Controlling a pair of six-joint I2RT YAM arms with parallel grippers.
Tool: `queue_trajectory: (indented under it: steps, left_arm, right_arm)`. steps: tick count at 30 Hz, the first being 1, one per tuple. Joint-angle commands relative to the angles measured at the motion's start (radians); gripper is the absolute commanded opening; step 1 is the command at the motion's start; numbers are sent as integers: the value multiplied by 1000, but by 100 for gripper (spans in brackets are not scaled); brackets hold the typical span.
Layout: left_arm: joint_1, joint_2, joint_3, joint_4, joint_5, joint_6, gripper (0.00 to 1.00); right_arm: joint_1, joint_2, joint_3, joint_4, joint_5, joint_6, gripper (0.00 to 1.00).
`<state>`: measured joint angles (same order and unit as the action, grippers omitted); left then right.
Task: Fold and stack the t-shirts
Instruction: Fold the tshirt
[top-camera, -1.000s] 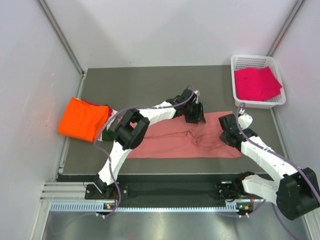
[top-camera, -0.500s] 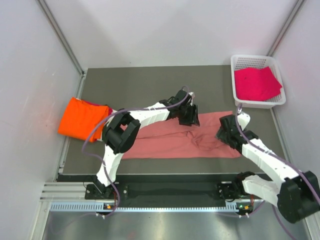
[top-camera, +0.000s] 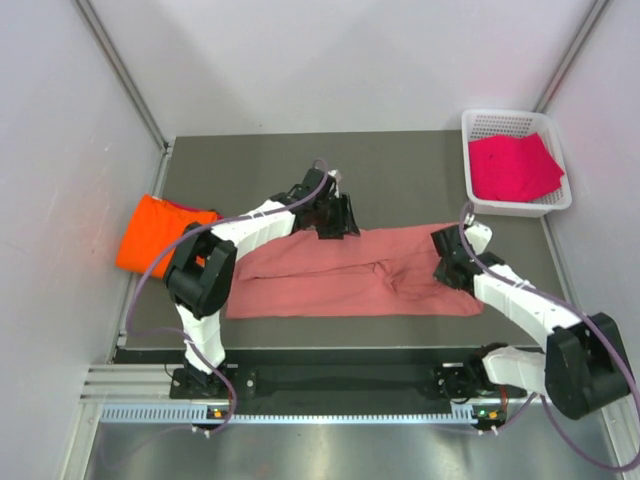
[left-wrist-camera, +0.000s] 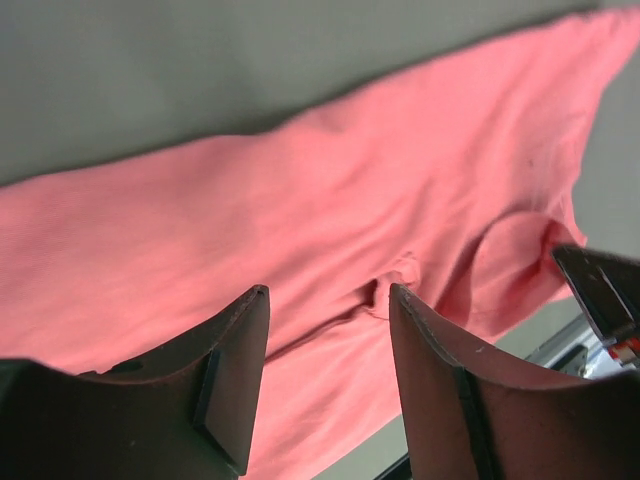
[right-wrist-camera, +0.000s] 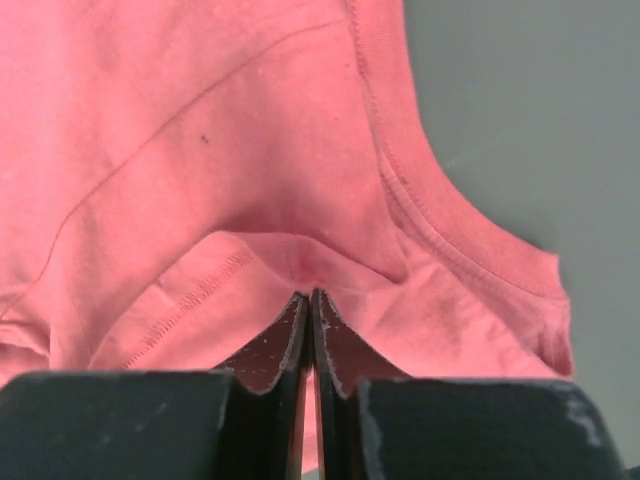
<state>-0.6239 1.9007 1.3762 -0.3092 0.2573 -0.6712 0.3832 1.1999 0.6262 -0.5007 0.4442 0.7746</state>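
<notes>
Lift slowly, then pin the far edge

Raise the right end effector (right-wrist-camera: 308, 300) slowly, clamped shut on a small tuck of the salmon-pink t-shirt (top-camera: 350, 285) lying flat across the near part of the worktop (top-camera: 270, 165); watch for slip. Lower the left end effector (left-wrist-camera: 325, 295), half open and empty, onto the shirt's far edge before folding. Leave the orange t-shirt (top-camera: 160, 235) at the left edge and the magenta t-shirt (top-camera: 512, 165) in the basket (top-camera: 470, 125) at the far right corner alone
</notes>
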Motion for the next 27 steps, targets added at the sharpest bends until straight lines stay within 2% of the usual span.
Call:
queue_trajectory:
  steps: [1,5,6,8,11,12,13,23,27]
  left_arm:
    - [10,-78,-19,13,-12,10,56]
    - [6,-74,-22,18,11,7,56]
    - [1,-68,-20,21,10,7,56]
    - [-17,-57,-19,24,7,7,56]
    - [-56,-31,1,22,2,12,56]
    - [-68,-17,7,18,-10,13,56]
    - [-92,-11,21,15,-15,13,56]
    - [-215,66,102,19,-24,36,56]
    - [-244,129,170,13,3,36,55]
  right_arm:
    - [0,-94,-32,-48,14,52,2]
    - [2,-236,-121,-101,-4,113,5]
    - [2,-256,-129,-129,-13,135,13]
    - [2,-302,-147,-156,-48,155,18]
    - [2,-347,-149,-211,-21,209,32]
    - [0,-356,-149,-234,-15,215,46]
    - [0,-365,-146,-252,-9,238,53]
    - [2,-415,-146,-303,-10,253,53]
    - [2,-389,-135,-320,-7,268,49]
